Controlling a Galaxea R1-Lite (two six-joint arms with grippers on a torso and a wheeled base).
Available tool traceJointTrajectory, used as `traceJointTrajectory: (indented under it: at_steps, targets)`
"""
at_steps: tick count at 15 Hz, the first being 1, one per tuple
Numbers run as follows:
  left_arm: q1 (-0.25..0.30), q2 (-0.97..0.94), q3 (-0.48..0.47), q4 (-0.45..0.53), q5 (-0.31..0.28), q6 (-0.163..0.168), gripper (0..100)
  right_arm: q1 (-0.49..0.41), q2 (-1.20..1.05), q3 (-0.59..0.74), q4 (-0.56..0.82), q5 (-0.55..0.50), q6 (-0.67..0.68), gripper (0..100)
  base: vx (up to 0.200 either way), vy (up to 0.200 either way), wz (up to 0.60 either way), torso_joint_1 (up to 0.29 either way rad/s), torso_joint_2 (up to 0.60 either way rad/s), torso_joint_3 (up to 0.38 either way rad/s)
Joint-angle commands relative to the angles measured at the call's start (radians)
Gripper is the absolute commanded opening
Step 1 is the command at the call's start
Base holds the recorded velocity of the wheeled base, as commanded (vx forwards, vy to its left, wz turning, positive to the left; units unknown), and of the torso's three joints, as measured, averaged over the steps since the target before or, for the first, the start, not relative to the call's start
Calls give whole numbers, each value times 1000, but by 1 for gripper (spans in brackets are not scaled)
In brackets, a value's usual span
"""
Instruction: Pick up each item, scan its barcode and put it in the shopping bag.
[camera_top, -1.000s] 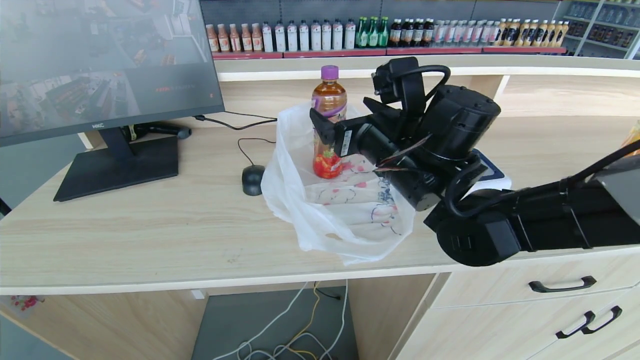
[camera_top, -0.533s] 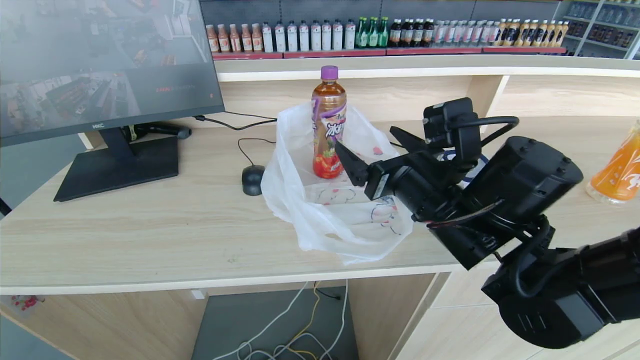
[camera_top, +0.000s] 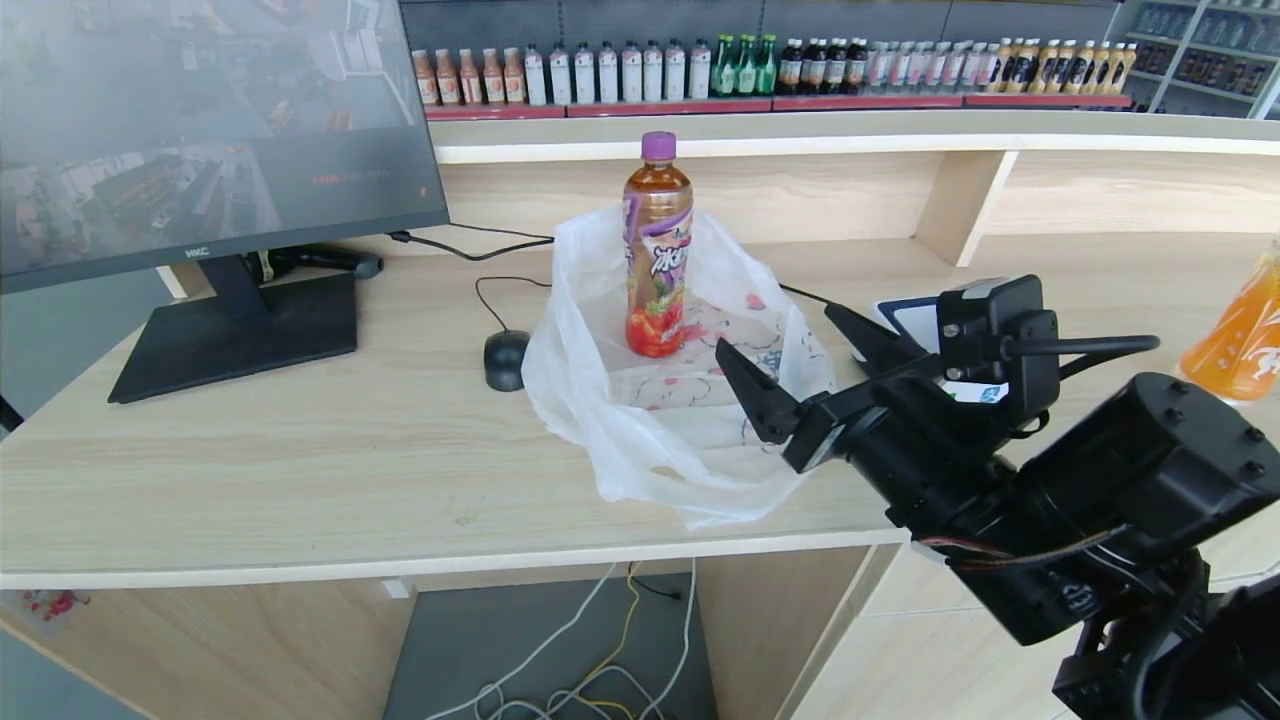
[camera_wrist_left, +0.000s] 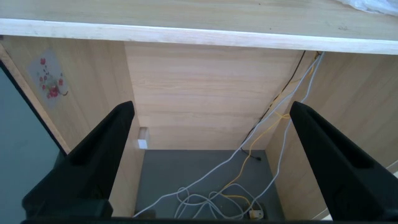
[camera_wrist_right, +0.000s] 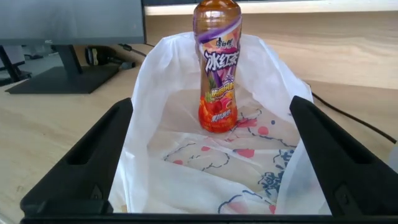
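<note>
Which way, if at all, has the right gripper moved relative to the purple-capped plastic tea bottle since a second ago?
Yes. The right gripper has drawn back from the purple-capped plastic tea bottle, toward the robot and its right; jaws open.

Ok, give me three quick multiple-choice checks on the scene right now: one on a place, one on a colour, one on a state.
1. Where is the tea bottle?
A) upright inside the shopping bag
B) lying on its side beside the bag
C) lifted clear above the bag

2. What colour is its cap?
A) green
B) purple
C) white

3. How is the right tool?
A) shut on the bottle
B) shut on nothing
C) open, holding nothing

Answers:
1 A, the bag's walls rise around the standing bottle's base.
2 B, the cap shows purple in the head view.
3 C, its jaws stand wide apart with nothing between them in the right wrist view.
</note>
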Motion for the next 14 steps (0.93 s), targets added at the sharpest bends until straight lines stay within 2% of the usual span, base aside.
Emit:
traceJointTrajectory:
  at_steps: [1, 2, 6, 14]
  targets:
    - [0, 0, 0, 0, 0, 1, 100, 10, -8, 4, -1, 0, -1, 100, 0, 0, 0, 0, 0, 0]
    - [0, 0, 0, 0, 0, -1, 100, 13, -7, 3, -1, 0, -1, 100, 0, 0, 0, 0, 0, 0]
    - [0, 0, 0, 0, 0, 1, 100, 19, 1, -17, -1, 0, 4, 100, -200, 0, 0, 11, 5, -1]
    - [0, 0, 0, 0, 0, 1, 100, 18, -2, -17, -1, -1, 19, 100, 0, 0, 0, 0, 0, 0]
